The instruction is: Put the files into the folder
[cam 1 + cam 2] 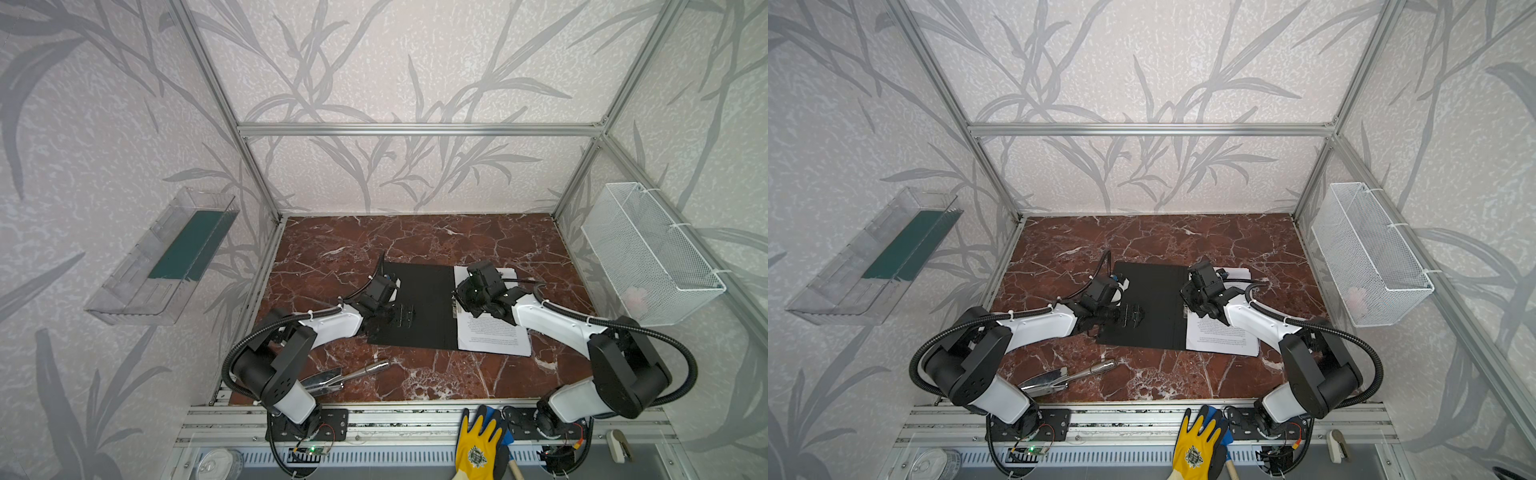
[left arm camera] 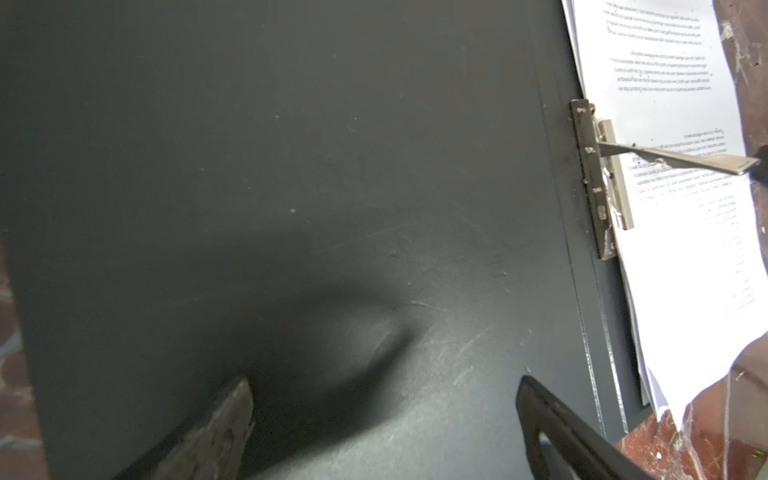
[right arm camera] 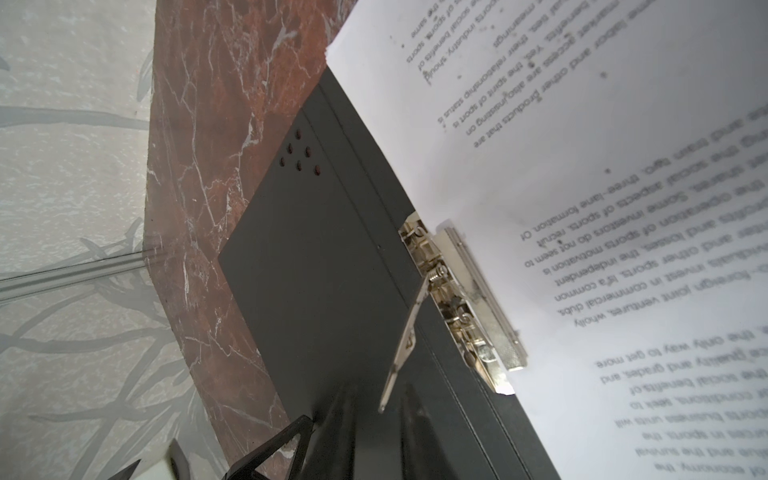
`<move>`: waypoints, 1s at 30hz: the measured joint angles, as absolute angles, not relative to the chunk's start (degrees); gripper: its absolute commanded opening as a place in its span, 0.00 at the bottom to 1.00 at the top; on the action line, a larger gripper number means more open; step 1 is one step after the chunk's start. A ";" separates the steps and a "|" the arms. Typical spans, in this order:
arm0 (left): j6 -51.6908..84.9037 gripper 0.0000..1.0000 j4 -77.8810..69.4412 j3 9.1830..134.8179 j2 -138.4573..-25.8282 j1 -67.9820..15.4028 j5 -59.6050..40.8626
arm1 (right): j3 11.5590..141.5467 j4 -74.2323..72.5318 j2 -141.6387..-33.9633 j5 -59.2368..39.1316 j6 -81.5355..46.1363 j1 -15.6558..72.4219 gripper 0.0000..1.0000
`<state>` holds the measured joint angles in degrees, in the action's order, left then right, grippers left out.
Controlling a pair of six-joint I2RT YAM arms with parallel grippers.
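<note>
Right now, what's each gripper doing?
Left gripper: open, over the folder, holding nothing.
Right gripper: straddles the clip lever; gripped or not cannot be told.

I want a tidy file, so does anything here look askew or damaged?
Yes. The white printed paper sheets lie fanned, edges not flush, on the open black-lined folder. Its bare flap has six small round holes.

Both top views: diffuse, even light, shadows faint. Left wrist view dim, soft shadow blob on the black-lined open folder [image 2: 291,145]. Right wrist view brighter; white printed paper sheets [image 3: 623,187] blur toward frame edges; metal spine clip [image 3: 465,299] glints.
</note>
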<state>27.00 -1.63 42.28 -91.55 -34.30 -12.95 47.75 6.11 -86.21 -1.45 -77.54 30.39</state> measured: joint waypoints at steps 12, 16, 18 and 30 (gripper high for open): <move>27.18 0.99 -2.20 42.30 -91.72 -34.11 -13.89 | 47.46 3.95 -86.98 -1.54 -78.37 30.39 0.16; 27.18 0.99 -2.20 42.30 -91.72 -34.11 -13.98 | 46.06 3.18 -86.98 -1.54 -78.87 30.39 0.15; 27.18 0.99 -2.20 42.30 -91.72 -34.11 -14.02 | 45.56 3.05 -86.98 -1.61 -79.07 30.39 0.15; 27.18 0.99 -2.20 42.30 -91.72 -34.09 -14.04 | 44.64 1.48 -86.98 -2.02 -79.48 30.39 0.10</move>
